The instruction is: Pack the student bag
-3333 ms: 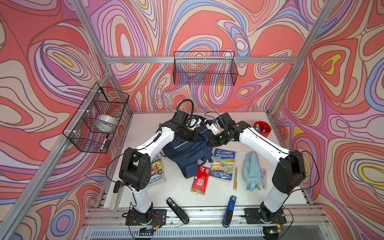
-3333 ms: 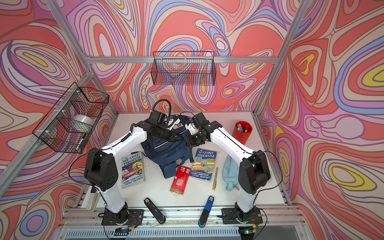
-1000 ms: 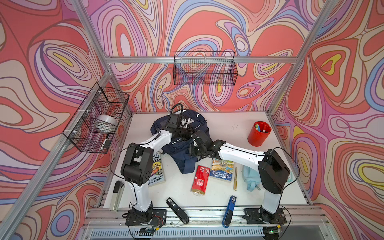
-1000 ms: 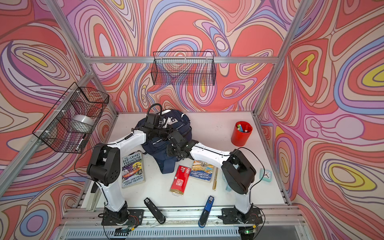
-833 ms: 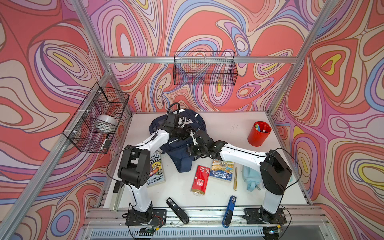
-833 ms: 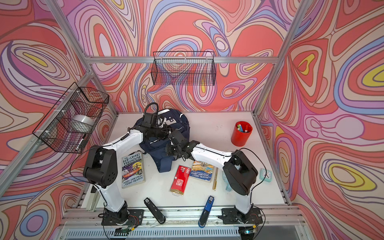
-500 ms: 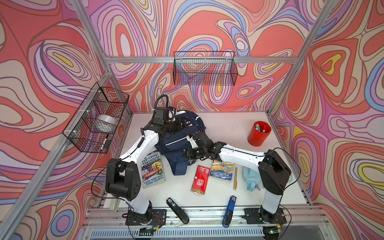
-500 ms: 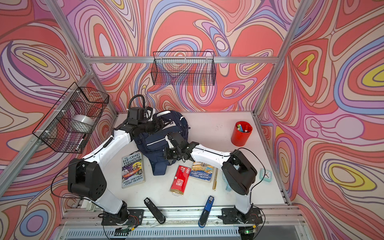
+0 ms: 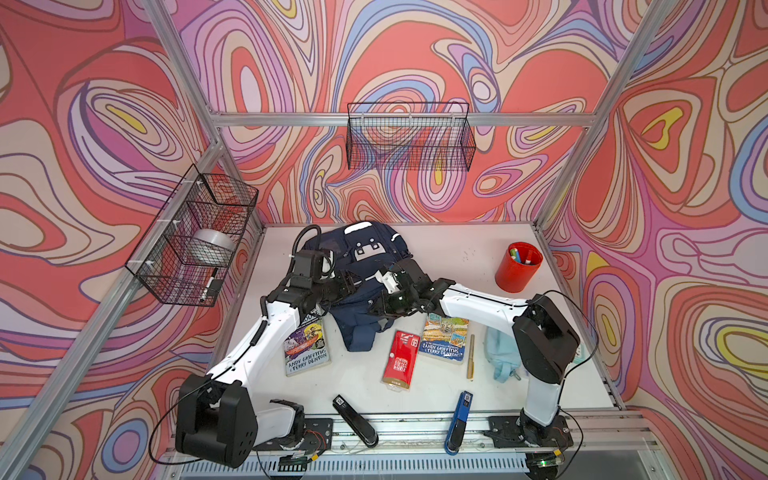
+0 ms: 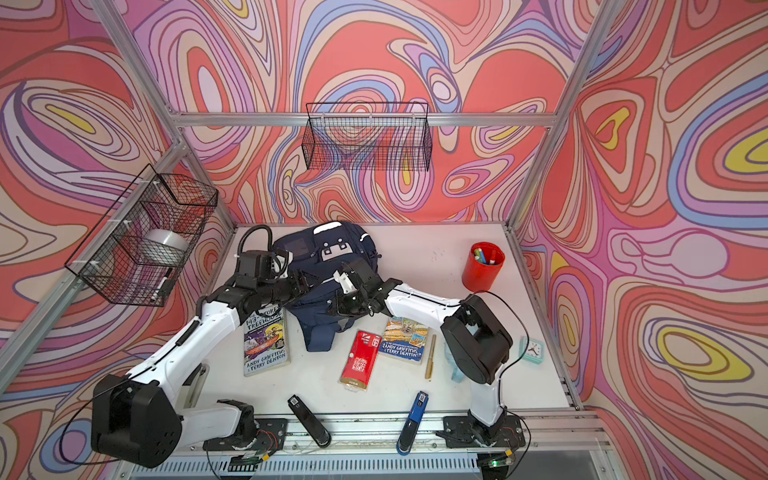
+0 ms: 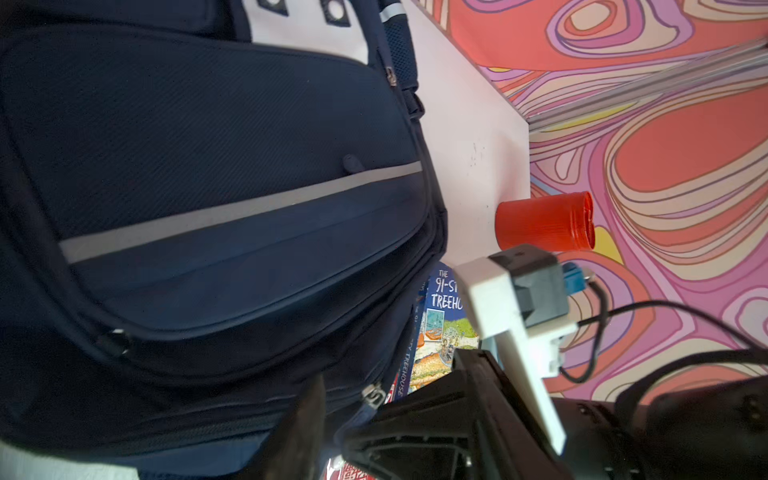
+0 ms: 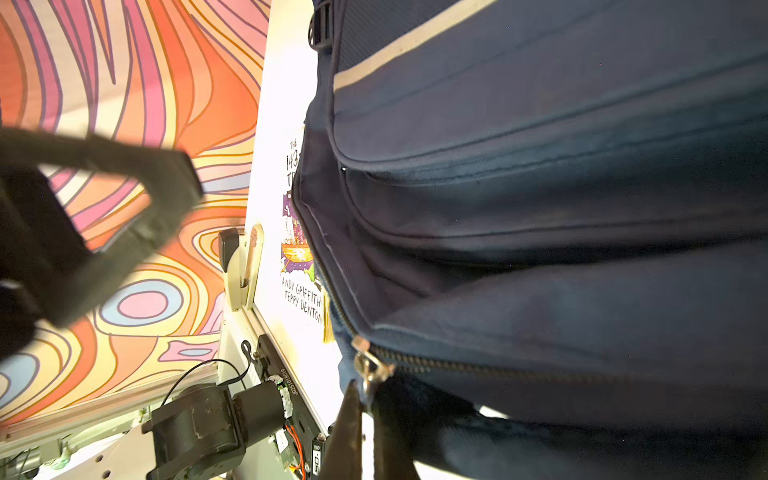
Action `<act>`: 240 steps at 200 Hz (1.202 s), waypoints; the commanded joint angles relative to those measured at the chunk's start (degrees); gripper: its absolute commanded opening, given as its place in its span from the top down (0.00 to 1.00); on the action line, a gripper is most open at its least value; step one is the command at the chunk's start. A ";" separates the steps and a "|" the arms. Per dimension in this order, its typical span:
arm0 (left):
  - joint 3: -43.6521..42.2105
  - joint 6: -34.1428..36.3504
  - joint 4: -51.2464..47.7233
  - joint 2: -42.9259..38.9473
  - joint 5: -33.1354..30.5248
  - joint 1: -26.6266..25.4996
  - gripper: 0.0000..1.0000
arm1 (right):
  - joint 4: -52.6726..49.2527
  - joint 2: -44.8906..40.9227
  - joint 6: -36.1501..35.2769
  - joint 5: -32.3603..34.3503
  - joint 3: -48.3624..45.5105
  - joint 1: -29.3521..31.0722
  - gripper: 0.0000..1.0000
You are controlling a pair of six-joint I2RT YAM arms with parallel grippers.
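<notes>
Clamping the student bag (image 9: 357,320) by its zipper (image 12: 368,368), right end effector (image 12: 365,411); left end effector (image 9: 345,283) alongside, opening unclear.

Left arm (image 9: 253,345): base at lower left of both top views, white link slanting up toward centre, wrist bent to point right.
Left gripper (image 9: 348,281): roughly level, aimed right toward frame centre; jaw gap not discernible, blurred in right wrist view.
Right arm (image 9: 478,302): base at lower right, elbow folded, forearm extends left across centre.
Right gripper (image 9: 384,306): angled down-left, jaws closed on zipper pull (image 12: 365,369) of student bag (image 9: 359,328).
Grippers near each other, not touching.
</notes>
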 commanded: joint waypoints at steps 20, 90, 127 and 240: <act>3.07 11.27 -2.55 -0.76 -9.96 0.23 0.46 | -15.66 -0.79 -9.35 5.90 5.67 -1.27 1.00; 4.54 31.24 -1.80 8.43 -7.57 -4.01 0.81 | -26.43 -0.64 -19.07 6.62 12.34 -9.03 1.00; 16.10 29.38 -2.47 17.91 -15.83 -3.69 0.39 | -30.07 0.85 -24.89 9.17 12.76 -11.71 1.00; 48.93 55.56 -11.77 54.49 -29.67 -11.24 0.03 | -23.38 -5.35 -24.24 9.55 0.68 -12.04 1.00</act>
